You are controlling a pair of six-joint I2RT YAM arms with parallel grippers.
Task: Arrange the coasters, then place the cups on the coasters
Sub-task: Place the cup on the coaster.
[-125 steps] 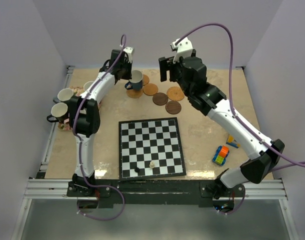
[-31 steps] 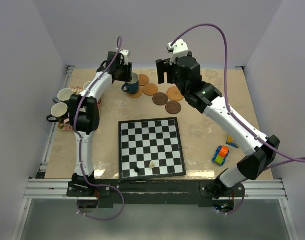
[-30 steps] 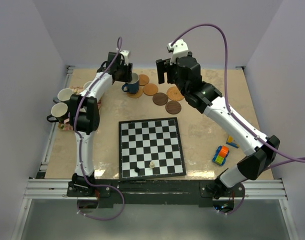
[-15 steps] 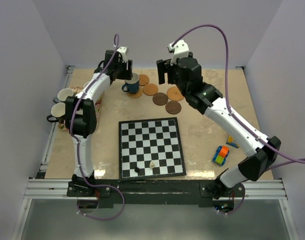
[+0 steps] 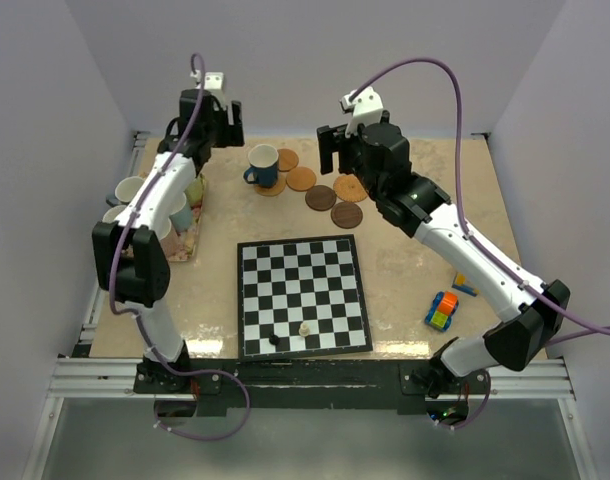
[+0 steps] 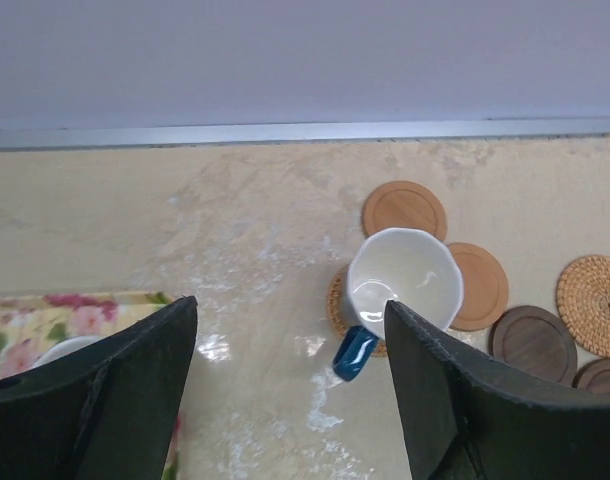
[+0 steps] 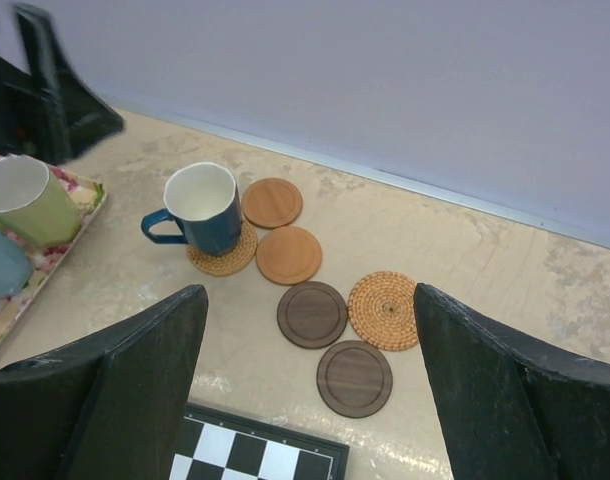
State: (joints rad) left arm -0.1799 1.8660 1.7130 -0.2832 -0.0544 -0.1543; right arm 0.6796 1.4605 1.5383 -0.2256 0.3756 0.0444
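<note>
Dark blue cup released; left hand withdrawn (open).

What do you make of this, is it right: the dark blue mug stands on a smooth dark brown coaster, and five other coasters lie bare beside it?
Not quite. The dark blue mug stands on a woven tan coaster, not a smooth dark brown one; the right wrist view shows the weave poking out under its base. The five other coasters do lie bare beside it.
</note>
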